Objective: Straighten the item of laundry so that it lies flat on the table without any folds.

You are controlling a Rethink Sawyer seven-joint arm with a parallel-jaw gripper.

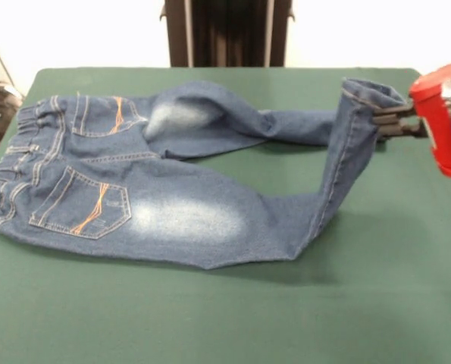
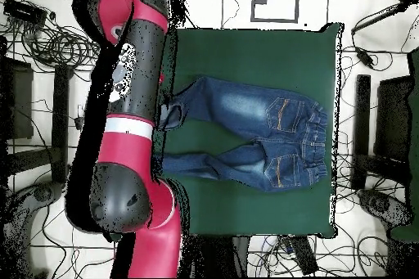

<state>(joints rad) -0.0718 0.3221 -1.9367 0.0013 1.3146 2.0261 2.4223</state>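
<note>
The item of laundry, a small pair of blue jeans (image 1: 172,205), lies back-pockets up on the green table (image 1: 210,318), with its waistband at the left in the front view. The far leg lies flat, pointing right. The near leg bends upward at its lower part, and its hem (image 1: 365,95) hangs off the table surface. My gripper (image 1: 380,121) comes in from the right edge and is shut on that hem. In the overhead view the jeans (image 2: 254,132) spread across the table (image 2: 245,55), and my red arm (image 2: 131,104) hides the gripper.
The dark pedestal (image 1: 225,34) stands behind the table's far edge. Cables and equipment (image 2: 49,38) crowd the floor around the table. Bare green cloth (image 1: 407,250) stretches in front of and to the right of the jeans.
</note>
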